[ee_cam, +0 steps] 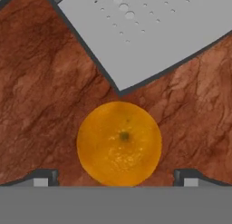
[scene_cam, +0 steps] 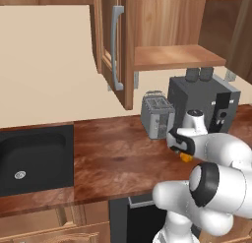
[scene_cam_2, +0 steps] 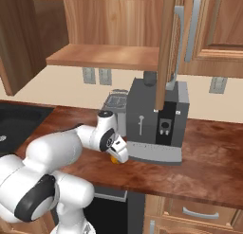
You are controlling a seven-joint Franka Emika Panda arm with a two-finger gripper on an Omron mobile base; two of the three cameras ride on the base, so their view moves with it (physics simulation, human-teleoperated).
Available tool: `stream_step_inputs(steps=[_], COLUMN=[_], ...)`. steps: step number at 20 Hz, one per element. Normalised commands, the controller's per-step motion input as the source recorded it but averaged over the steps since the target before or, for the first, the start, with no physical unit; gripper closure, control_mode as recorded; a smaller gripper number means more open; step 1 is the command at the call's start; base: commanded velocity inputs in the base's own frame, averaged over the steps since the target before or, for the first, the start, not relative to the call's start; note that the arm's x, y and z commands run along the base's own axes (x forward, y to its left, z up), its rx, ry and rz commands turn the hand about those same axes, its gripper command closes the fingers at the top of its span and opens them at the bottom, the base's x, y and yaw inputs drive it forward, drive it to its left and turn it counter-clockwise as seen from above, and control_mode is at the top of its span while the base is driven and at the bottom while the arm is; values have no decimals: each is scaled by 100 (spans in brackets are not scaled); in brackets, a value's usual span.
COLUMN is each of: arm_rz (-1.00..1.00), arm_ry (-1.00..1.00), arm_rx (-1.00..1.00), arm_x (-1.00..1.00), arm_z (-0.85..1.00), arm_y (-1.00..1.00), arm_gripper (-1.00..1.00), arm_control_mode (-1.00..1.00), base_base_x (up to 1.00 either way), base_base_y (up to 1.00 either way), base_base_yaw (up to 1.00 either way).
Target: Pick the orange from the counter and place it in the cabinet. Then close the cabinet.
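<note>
The orange (ee_cam: 119,143) rests on the dark wood-grain counter (ee_cam: 36,82), just off the corner of the coffee machine's grey drip tray (ee_cam: 149,32). My gripper (ee_cam: 115,178) hangs straight above it, open. One fingertip (ee_cam: 43,177) stands on each side of the fruit, not touching it. From the base, the gripper (scene_cam: 179,149) points down and only a sliver of the orange (scene_cam: 186,158) shows under it. From the right the gripper (scene_cam_2: 118,153) covers most of the orange (scene_cam_2: 114,158). The cabinet (scene_cam: 177,57) above stands open, its shelf (scene_cam_2: 104,57) bare.
A dark coffee machine (scene_cam_2: 154,119) and a silver toaster (scene_cam: 157,114) stand right behind the orange. The open cabinet door (scene_cam: 115,45) juts out over the counter, and the other door (scene_cam_2: 166,48) hangs above the coffee machine. The black sink (scene_cam: 29,158) lies to the left.
</note>
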Motion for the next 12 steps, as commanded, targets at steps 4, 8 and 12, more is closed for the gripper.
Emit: stream_step_inputs(steps=[4,8,12], arm_rz=[0,0,0], arm_ry=[0,0,0], arm_rx=[0,0,-1], arm_x=[18,13,6], arm_z=[-20,-18,-25], arm_y=[-11,-10,0], arm_gripper=[-100,-100,-100], arm_control_mode=[-100,-100,-100], base_base_x=[0,0,0], base_base_y=[0,0,0], base_base_yaw=[0,0,0])
